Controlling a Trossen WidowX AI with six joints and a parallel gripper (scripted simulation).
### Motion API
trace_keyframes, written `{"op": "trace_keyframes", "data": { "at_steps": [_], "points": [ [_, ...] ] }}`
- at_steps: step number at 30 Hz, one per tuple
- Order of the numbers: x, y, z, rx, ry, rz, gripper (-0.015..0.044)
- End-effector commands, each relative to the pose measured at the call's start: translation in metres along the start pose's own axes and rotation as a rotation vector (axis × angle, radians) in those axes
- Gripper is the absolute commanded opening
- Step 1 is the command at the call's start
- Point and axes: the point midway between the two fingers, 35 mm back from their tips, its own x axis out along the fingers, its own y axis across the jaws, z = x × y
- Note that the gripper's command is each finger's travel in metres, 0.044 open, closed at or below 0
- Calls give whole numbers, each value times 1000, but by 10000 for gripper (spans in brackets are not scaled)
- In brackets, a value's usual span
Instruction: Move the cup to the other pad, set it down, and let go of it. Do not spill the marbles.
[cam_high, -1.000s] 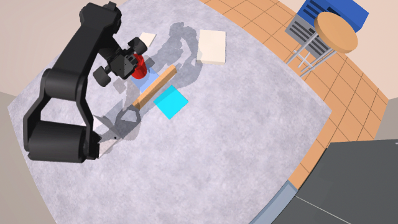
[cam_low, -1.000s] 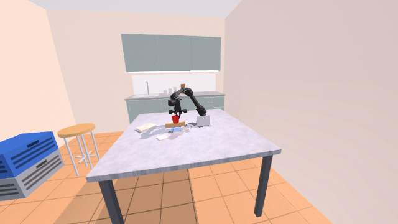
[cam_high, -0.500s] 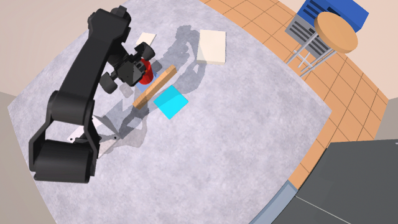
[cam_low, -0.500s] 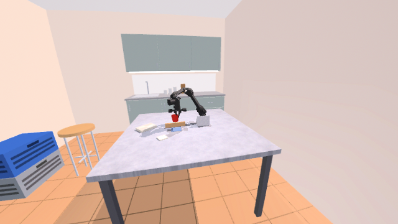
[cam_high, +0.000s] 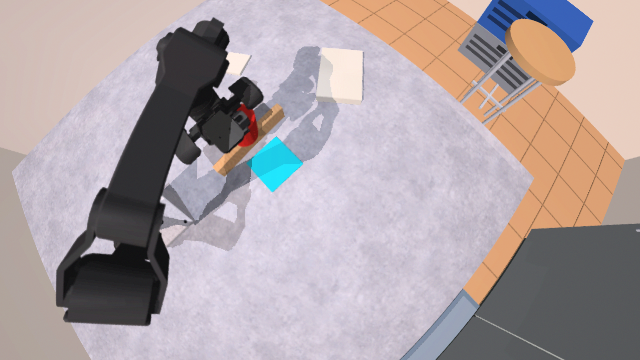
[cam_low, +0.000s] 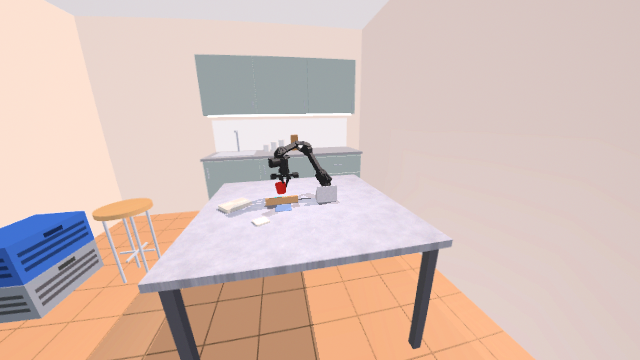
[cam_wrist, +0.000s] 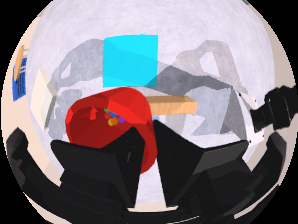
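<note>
The red cup is in the air above the wooden bar, its mouth up and slightly tilted. Several coloured marbles lie inside it. My gripper is shut on the cup's wall. The cyan pad lies bare just beyond the bar. The blue pad lies on the other side of the bar; the arm and cup hide it in the top view, and almost all of it in the wrist view.
The wooden bar lies between the pads, under the cup. A large cream block and a smaller one lie off to the side. A grey panel stands near the arm's base.
</note>
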Motion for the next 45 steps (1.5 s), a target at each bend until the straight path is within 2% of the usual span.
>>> {"op": "trace_keyframes", "data": {
  "at_steps": [1, 20, 45],
  "points": [
    [-1, 1, 12, -3, -2, 4, 0],
    [-4, 4, 70, -3, -6, 4, 0],
    [24, 5, 70, -3, -6, 4, 0]
  ]
}}
